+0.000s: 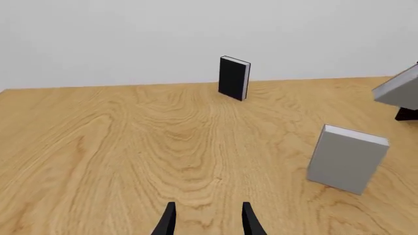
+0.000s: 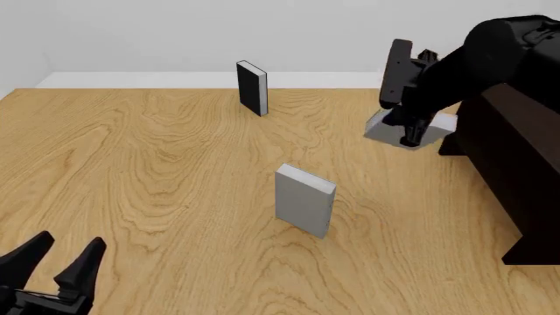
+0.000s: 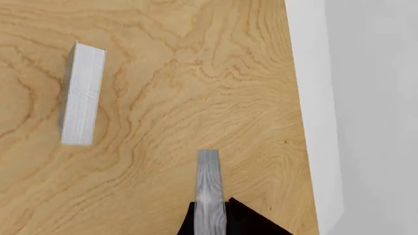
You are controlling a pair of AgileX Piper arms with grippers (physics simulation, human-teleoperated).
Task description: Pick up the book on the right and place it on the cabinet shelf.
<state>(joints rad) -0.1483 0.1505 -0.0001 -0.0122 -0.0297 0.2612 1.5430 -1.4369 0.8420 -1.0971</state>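
The right end effector point(image 2: 404, 125) is gripping the book point(image 2: 411, 128) from above, its fingers closing on the two covers so that the volume is hanging edge-on and clear of the tabletop point(image 2: 157, 170), which looks like the sensible hold for carrying it sideways into a recess without scraping. In the right wrist view the book point(image 3: 209, 183) is showing as a narrow pale strip running out from between the dark fingers, with wood grain passing beneath it. It is sitting near the far corner of the cabinet point(image 2: 516, 170), a large, very dark brown box along the right side of the scene; the shelf opening itself is not showing in these views, so how the book must be turned to enter it cannot be told. The book is looking plain light grey, hard-covered, with a whiter edge where the pages are showing, and tilted a little in the front view. A second grey book point(image 2: 303, 200) is standing upright mid-table, well apart, and a thin black book point(image 2: 252, 87) is standing farther back. The left end effector point(image 2: 60, 266) is hovering open and idle at the near left, holding nothing.
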